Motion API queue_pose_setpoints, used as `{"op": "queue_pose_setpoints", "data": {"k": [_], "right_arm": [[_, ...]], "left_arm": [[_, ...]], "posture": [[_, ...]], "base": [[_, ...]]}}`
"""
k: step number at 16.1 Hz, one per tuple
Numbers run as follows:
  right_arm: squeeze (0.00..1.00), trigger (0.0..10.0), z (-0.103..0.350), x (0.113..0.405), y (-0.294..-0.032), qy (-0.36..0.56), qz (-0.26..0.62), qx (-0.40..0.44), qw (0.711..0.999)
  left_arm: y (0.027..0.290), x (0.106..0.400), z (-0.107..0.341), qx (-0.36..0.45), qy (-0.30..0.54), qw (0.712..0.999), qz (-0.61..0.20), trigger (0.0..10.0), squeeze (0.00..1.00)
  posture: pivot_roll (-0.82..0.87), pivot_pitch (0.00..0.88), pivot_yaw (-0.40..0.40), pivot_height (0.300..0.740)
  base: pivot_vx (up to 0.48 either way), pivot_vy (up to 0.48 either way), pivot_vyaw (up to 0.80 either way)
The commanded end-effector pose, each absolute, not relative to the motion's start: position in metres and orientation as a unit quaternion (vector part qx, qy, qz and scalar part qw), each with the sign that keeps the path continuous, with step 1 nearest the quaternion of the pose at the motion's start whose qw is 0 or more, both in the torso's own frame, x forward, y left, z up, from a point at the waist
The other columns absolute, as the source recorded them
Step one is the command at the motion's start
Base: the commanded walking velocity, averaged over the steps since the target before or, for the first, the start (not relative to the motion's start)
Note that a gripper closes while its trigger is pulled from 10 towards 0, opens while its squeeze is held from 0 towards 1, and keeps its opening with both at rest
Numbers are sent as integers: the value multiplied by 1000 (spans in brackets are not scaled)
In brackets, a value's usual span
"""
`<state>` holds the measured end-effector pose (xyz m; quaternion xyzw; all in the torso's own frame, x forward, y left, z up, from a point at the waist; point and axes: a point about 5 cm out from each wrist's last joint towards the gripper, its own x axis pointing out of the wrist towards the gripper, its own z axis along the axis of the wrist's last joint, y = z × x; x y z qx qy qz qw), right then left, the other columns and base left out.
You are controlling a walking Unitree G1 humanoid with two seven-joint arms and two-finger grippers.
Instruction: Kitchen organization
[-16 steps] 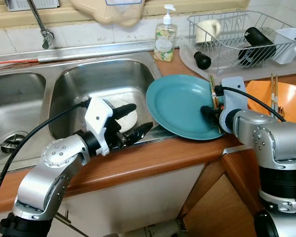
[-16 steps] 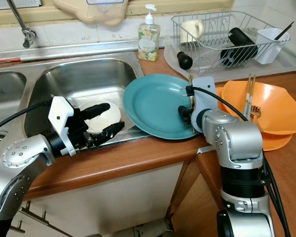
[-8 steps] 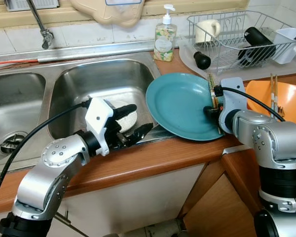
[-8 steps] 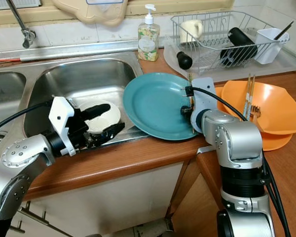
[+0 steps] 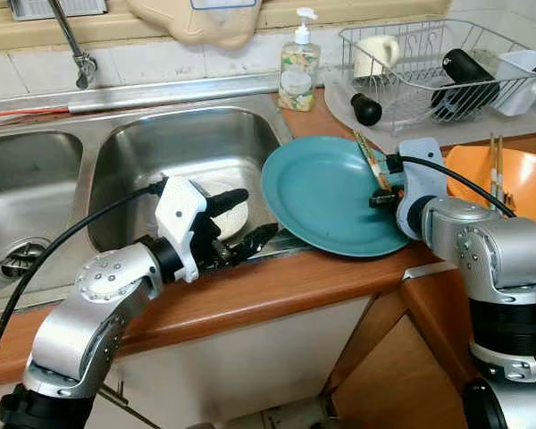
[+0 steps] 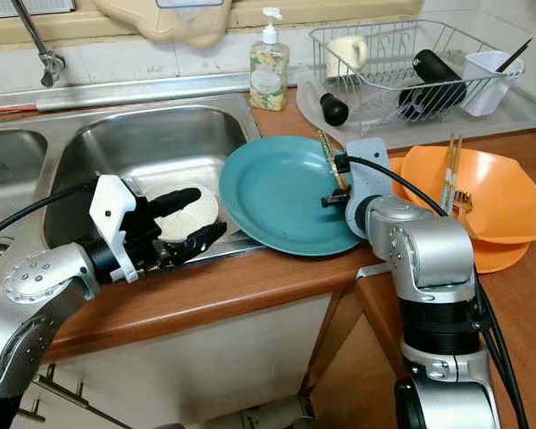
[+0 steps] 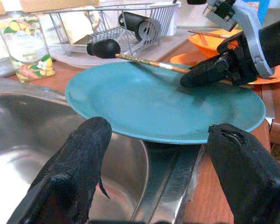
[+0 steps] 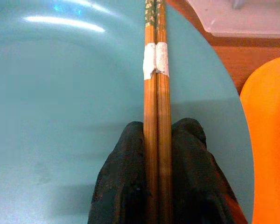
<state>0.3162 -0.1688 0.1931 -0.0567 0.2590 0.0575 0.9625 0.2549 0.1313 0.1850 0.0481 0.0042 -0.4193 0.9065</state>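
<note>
A teal plate [image 5: 326, 197] rests on the counter with its left rim over the sink's edge. My right gripper [image 5: 381, 192] hovers at its right side, shut on a pair of taped wooden chopsticks [image 8: 155, 93] that slant across the plate towards the dish rack. In the right wrist view the two fingers [image 8: 126, 168] press the sticks from both sides. My left gripper [image 5: 250, 214] is open at the sink's front edge, its fingers higher than a white plate [image 6: 183, 219] lying in the right basin [image 5: 188, 143]. In the left wrist view the left gripper [image 7: 161, 135] faces the teal plate's rim.
Stacked orange bowls [image 5: 518, 179] with another pair of chopsticks [image 5: 496, 165] sit right of the teal plate. Behind stand a wire dish rack [image 5: 429, 63] with a mug and black bottle, a soap bottle [image 5: 298, 67] and a black-knobbed tool [image 5: 366, 109]. The tap [image 5: 76, 54] is far left.
The right gripper has turned, swinging the chopsticks from upright at the plate's right rim to slanting over it. The teal plate has shifted slightly left. The left arm has stayed put.
</note>
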Motion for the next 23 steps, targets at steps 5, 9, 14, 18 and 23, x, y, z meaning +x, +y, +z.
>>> {"op": "queue_pose_setpoints", "data": {"k": [5,9,14,18,23], "right_arm": [[0,0,219,318,-165,185,97,-40,977],[0,0,240,311,-155,80,184,0,980],[0,0,251,286,-126,-15,328,-48,943],[0,0,248,267,-98,-50,427,-66,900],[0,0,243,262,-90,-56,455,-80,885]], "left_arm": [[131,257,194,46,-10,908,-417,10000,0],[132,262,198,15,-16,913,-407,10000,0],[126,271,215,-92,-49,906,-410,10000,0],[115,276,225,-233,-67,868,-433,10000,0],[108,275,227,-335,-64,824,-453,3686,0]], "posture": [[-54,0,45,740],[-57,0,52,740],[-60,0,53,740],[-57,0,57,740],[-57,0,63,740]], "base": [[0,0,0],[0,0,0],[0,0,0],[0,0,0],[0,0,0]]}}
